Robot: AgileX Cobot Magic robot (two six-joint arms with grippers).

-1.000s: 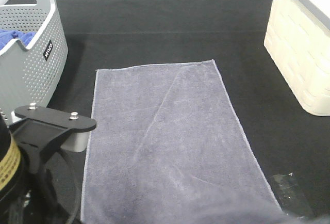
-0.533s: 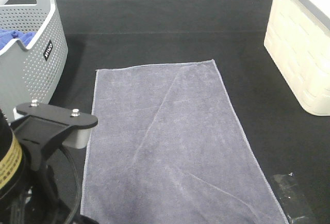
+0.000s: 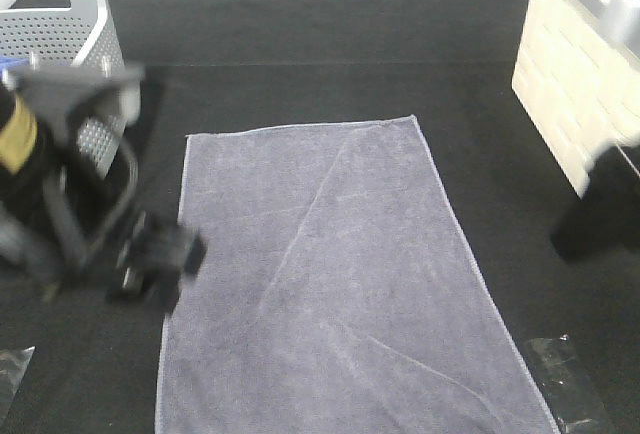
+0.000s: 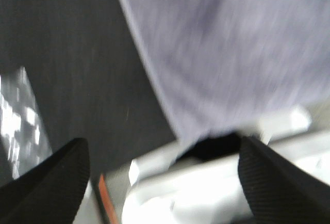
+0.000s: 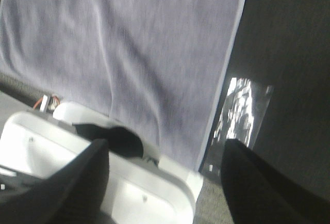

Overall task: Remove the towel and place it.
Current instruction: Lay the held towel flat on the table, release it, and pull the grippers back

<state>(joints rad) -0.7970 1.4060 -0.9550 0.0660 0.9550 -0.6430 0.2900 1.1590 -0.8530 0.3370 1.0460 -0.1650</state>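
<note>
The towel (image 3: 330, 274) is lying flat, spread out in the middle of the black desk (image 3: 330, 34), with the basket (image 3: 60, 24) off to its left. Both the left fingers (image 4: 51, 182) and the right fingers (image 5: 67, 182) are spread wide, holding nothing.

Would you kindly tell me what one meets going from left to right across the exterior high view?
Grey basket → towel → cream bin.
</note>
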